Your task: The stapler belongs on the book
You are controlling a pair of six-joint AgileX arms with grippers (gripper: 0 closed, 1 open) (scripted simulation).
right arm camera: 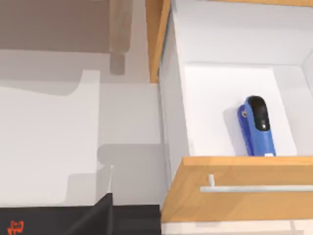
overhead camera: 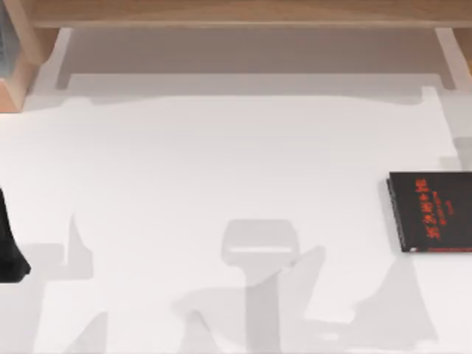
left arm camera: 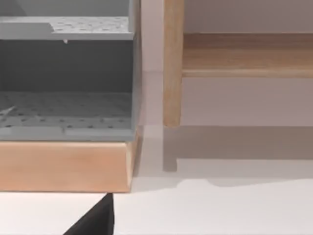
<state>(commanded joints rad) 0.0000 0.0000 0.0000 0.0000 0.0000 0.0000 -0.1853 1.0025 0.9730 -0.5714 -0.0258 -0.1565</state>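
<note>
A: State surfaces, left to right.

B: In the top view, a black tapered shape (overhead camera: pixel 10 247) sits at the table's left edge. The table (overhead camera: pixel 221 169) is smooth, white and matte, with wide bare room across its middle. The book (overhead camera: pixel 431 212) lies flat at the right edge: thin, rectangular, black cover, red characters.

A: Stapler location?

B: The right wrist view shows the stapler (right arm camera: pixel 256 127), glossy blue with a black rounded cap, lying inside an open white-lined wooden drawer (right arm camera: pixel 234 191) with a slim bar handle.

A: Gripper states?

B: Cannot tell for either gripper.
</note>
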